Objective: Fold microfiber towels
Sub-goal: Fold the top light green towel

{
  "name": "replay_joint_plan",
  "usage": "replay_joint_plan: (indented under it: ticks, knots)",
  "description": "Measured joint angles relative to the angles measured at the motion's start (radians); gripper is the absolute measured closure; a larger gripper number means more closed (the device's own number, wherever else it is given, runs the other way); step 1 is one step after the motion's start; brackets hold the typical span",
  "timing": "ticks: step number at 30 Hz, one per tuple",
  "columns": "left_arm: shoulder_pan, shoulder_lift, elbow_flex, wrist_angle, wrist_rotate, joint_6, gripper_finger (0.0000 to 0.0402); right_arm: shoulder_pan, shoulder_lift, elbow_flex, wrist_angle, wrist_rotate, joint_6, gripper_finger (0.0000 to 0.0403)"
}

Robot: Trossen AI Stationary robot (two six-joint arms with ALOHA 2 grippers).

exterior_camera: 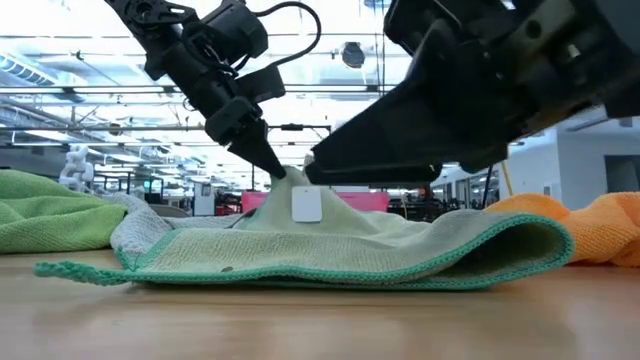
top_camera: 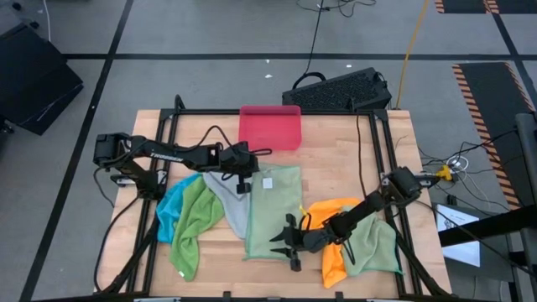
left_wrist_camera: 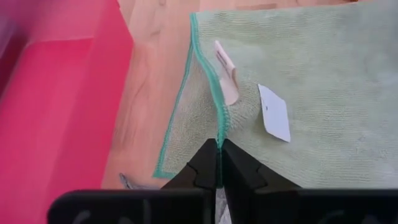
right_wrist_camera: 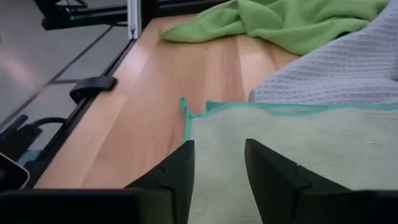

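A pale green microfiber towel [top_camera: 273,210] with a teal stitched edge and a white tag [left_wrist_camera: 273,112] lies folded on the table's middle. My left gripper [top_camera: 244,186] is shut on its far left edge. My right gripper [right_wrist_camera: 217,165] hovers open just above the towel's near part, close to its near left corner [right_wrist_camera: 186,112], touching nothing. Grey [top_camera: 228,195], blue [top_camera: 170,205] and bright green [top_camera: 197,222] towels lie bunched to the left. An orange towel [top_camera: 336,239] and another pale green one [top_camera: 379,245] lie under my right arm. My left gripper pinches the towel's teal stitched edge [left_wrist_camera: 219,127] between its two fingers, near the far left corner. The fingers slant down from the table's left side. The pinched edge is raised into a small peak [exterior_camera: 283,180], and the remainder of the towel lies on the table.
A rigid pink-red tray [top_camera: 269,126] stands at the table's far edge, just beyond my left gripper. Black frame rails [top_camera: 369,151] run along the table's sides. Bare wood [right_wrist_camera: 149,124] shows at the near edge, left of the pale green towel.
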Motion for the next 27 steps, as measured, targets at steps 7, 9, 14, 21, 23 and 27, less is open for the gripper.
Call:
replay_joint_plan:
  ticks: [7, 9, 14, 21, 23, 27]
  knots:
    - [0.005, 0.0, 0.0, -0.015, -0.001, 0.013, 0.0391, 0.009, 0.0, 0.0, -0.036, 0.008, 0.013, 0.0277]
    - [0.007, 0.0, 0.0, -0.015, -0.001, 0.028, 0.0384, 0.008, 0.0, 0.0, -0.039, 0.009, 0.008, 0.0277]
    - [0.019, 0.0, 0.0, -0.015, 0.013, 0.039, 0.0395, -0.002, 0.0, 0.0, -0.04, 0.009, -0.013, 0.0277]
    - [0.036, -0.013, 0.001, 0.006, 0.05, 0.064, 0.0384, -0.038, 0.0, 0.001, -0.056, 0.04, -0.001, 0.0277]
    - [0.052, -0.013, 0.001, 0.017, 0.051, 0.067, 0.0389, -0.052, 0.006, 0.001, -0.056, 0.082, 0.004, 0.0277]
    - [0.064, -0.008, 0.001, 0.006, 0.056, 0.07, 0.0396, -0.086, 0.007, 0.001, -0.077, 0.109, 0.039, 0.0277]
